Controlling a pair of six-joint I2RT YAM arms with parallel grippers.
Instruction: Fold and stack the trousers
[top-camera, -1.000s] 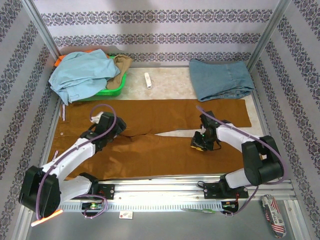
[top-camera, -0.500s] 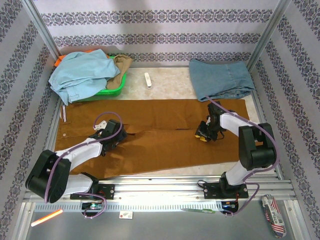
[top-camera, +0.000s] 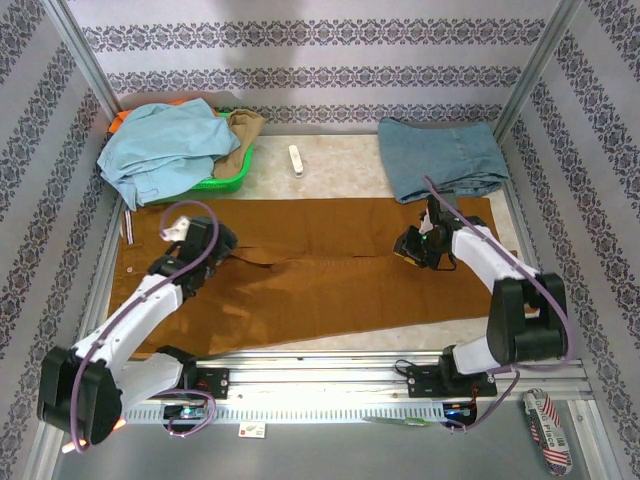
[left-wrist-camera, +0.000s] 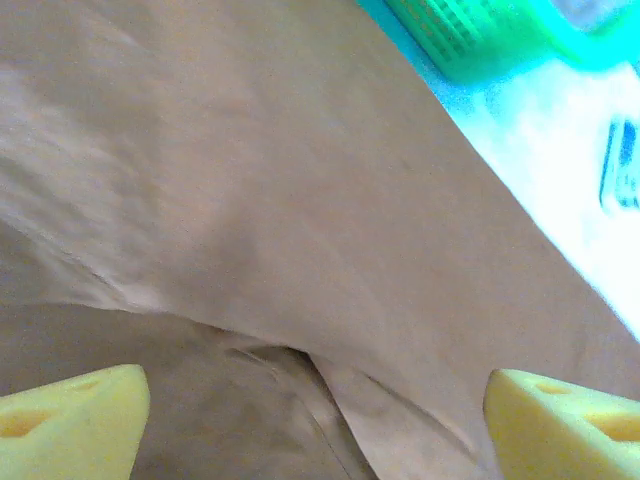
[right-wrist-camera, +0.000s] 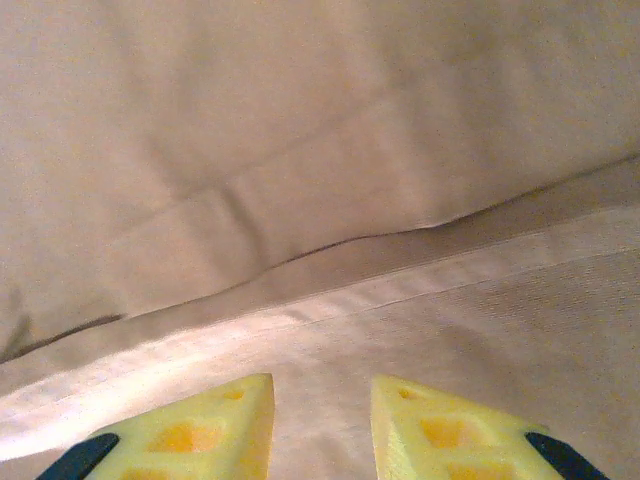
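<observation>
The trousers (top-camera: 330, 290) lie flat, long axis left-to-right, waistband at the left.

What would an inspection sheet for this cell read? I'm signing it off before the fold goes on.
Surface: pale table, mostly under cloth.
Job's things: trousers spread flat, waistband left, legs side by side.
Clutter: garments heaped in a green basket; folded denim far right; small white item.
Grippers: left gripper open above the trousers; right gripper just above the cloth, narrow gap, grip unclear.
Cables: purple cable looped along each arm.
Surroundings: patterned walls, metal frame.
</observation>
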